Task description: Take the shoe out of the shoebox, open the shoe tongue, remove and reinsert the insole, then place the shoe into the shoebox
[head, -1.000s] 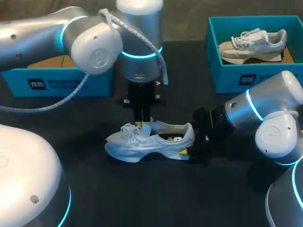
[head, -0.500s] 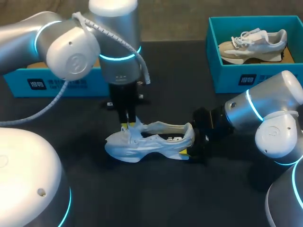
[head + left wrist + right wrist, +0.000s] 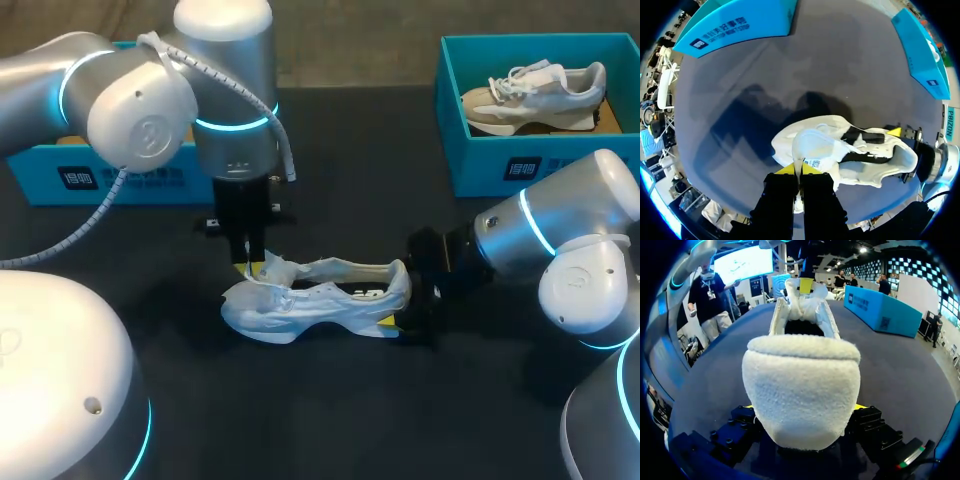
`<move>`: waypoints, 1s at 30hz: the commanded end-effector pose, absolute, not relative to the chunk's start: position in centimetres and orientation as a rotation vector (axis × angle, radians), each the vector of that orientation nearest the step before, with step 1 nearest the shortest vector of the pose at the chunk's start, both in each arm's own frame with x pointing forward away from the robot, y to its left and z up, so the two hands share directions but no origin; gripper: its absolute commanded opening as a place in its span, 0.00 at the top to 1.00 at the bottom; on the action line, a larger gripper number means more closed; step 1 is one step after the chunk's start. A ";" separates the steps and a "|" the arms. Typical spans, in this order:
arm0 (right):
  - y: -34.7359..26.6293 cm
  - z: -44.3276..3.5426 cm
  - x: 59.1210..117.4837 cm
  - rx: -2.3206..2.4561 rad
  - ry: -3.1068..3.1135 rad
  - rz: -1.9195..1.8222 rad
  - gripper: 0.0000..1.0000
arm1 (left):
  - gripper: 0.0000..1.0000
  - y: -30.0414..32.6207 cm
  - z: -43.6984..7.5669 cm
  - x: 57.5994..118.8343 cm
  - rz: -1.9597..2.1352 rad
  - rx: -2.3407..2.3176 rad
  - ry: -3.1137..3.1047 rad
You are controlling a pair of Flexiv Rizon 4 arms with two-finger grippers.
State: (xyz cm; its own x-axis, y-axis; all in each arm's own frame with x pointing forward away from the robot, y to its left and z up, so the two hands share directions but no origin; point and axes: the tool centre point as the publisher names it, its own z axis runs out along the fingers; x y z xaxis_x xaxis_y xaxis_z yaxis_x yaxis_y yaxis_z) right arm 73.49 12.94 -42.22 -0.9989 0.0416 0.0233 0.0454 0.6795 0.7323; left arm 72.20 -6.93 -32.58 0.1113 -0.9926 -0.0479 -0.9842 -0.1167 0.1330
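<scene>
A white shoe (image 3: 320,300) lies on its sole at the middle of the black table, toe to the left. My left gripper (image 3: 252,265) comes down from above over the laces, shut on the tip of the shoe's tongue (image 3: 272,268). In the left wrist view the tongue (image 3: 815,147) is drawn out toward the gripper (image 3: 800,171), baring the dark inside of the shoe (image 3: 865,165). My right gripper (image 3: 400,320) is low behind the shoe. The fleecy heel (image 3: 800,385) fills the right gripper (image 3: 802,407), with a yellow tip pressed against each side.
A teal shoebox (image 3: 455,150) stands at the back right with a second, beige and white shoe (image 3: 535,95) in it. Another teal box (image 3: 130,175) sits at the back left, behind my left arm. Bare table lies in front of the shoe.
My left arm has moved left toward the toe, dragging the tongue with it. The tongue, upright a second ago, now leans forward over the laces. The right arm and shoe stayed put.
</scene>
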 end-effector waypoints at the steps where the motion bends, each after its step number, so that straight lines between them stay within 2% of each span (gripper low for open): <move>1: 13.2 -42.6 73.7 -0.075 -2.876 -1.251 1.00 | 1.00 -6.9 -33.7 72.7 -0.220 2.298 -2.022; 11: 13.2 -42.6 73.7 -0.075 -2.876 -1.251 1.00 | 1.00 -5.7 -35.7 72.5 -0.246 2.313 -1.977; 13: 13.2 -42.6 73.7 -0.075 -2.876 -1.251 1.00 | 0.96 -5.6 -36.0 72.5 -0.244 2.311 -1.969; 15: 13.2 -42.6 73.7 -0.075 -2.876 -1.251 1.00 | 0.74 -5.6 -36.3 72.5 -0.243 2.310 -1.959; 16: 13.2 -42.6 73.7 -0.075 -2.876 -1.251 1.00 | 0.54 -5.5 -36.6 72.5 -0.247 2.311 -1.953; 17: 13.2 -42.6 73.7 -0.075 -2.876 -1.251 1.00 | 0.40 -5.5 -36.6 72.4 -0.249 2.311 -1.947; 18: 13.2 -42.6 73.7 -0.075 -2.876 -1.251 1.00 | 0.08 -5.5 -36.7 72.4 -0.249 2.311 -1.944; 19: 13.2 -42.6 73.7 -0.075 -2.876 -1.251 1.00 | 0.00 -5.5 -36.8 72.4 -0.250 2.311 -1.941; 25: 13.2 -42.6 73.7 -0.075 -2.876 -1.251 1.00 | 0.00 -5.4 -36.1 72.2 -0.196 2.301 -1.943; 30: 13.2 -42.6 73.7 -0.075 -2.876 -1.251 1.00 | 0.00 -6.5 -33.6 72.4 -0.113 2.238 -2.030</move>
